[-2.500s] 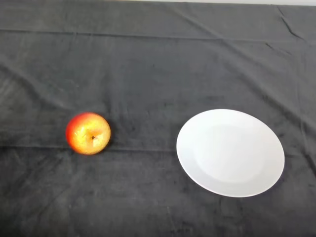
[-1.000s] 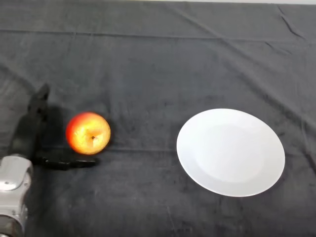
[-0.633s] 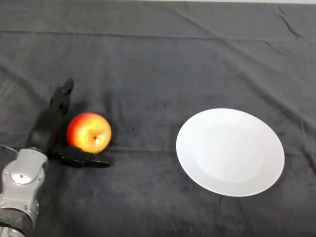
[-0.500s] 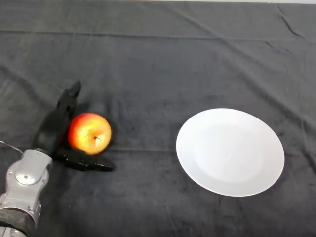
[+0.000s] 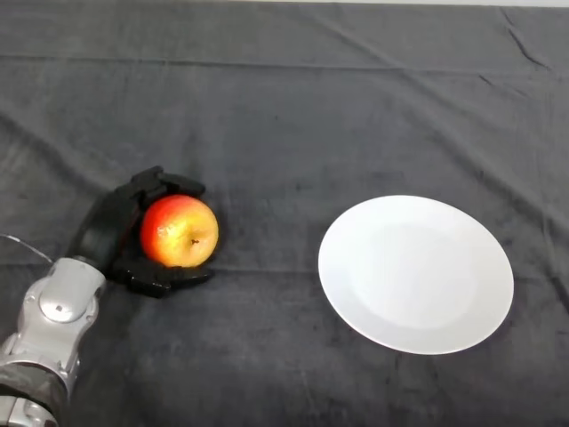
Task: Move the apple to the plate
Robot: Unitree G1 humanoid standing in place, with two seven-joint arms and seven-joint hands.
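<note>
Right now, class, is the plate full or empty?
Empty. The white plate shows only bare surface; the apple sits apart on the cloth, within the curled robot hand.

Table (image 5: 293,107) under dark creased cloth (image 5: 356,80) fills view; pale strip along top edge.

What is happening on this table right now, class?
The robot hand comes in from the lower left and has its fingers and thumb curled round the apple, which sits on the dark cloth. The white plate lies to the right, apart from the apple, with nothing on it. So the apple is grasped but not yet on the plate.
</note>
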